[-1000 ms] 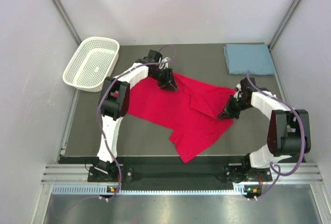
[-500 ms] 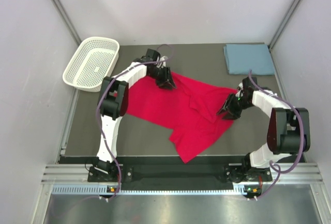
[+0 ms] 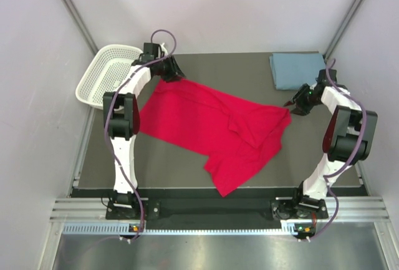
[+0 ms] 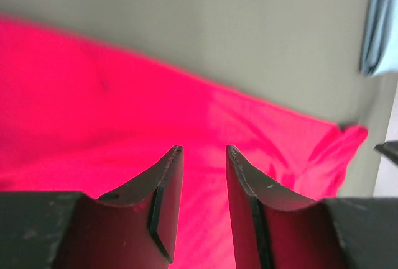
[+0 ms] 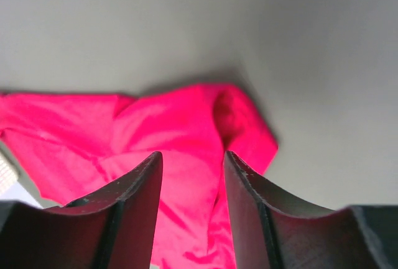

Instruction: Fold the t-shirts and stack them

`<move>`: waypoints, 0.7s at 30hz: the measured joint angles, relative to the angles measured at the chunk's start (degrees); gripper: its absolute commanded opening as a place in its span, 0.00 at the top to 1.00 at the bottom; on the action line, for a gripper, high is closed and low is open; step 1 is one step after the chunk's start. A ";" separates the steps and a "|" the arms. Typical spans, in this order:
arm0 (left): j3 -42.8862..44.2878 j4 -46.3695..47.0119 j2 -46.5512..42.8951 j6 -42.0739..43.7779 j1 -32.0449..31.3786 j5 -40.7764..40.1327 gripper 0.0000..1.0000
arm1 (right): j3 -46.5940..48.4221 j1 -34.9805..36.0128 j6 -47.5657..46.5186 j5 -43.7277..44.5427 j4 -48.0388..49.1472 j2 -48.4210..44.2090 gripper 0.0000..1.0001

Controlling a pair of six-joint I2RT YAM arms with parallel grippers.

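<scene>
red shirt (image 3: 218, 126) spread mid-surface (image 3: 162, 164), near part rumpled; blue-grey shirt (image 3: 300, 70) folded far right | left gripper (image 4: 204, 151) jaws spread, empty, over far-left corner | right gripper (image 5: 191, 154) jaws spread, empty, over right corner | risk: uneven pinches skew the fold

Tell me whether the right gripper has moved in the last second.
Yes. The right gripper has backed off the red shirt, toward the folded blue-grey shirt at the far edge.
</scene>
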 measured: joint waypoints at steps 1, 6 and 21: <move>0.57 1.25 0.28 -0.17 0.39 -0.02 0.61 | 0.68 0.00 -0.26 0.11 0.02 1.01 0.59; 1.81 4.59 2.14 -0.35 1.09 -1.07 0.62 | 3.02 0.00 -1.29 0.46 0.20 4.61 0.62; 1.84 6.54 4.37 -1.16 1.16 -15.85 0.71 | 3.41 0.00 -1.18 0.42 1.29 6.67 0.60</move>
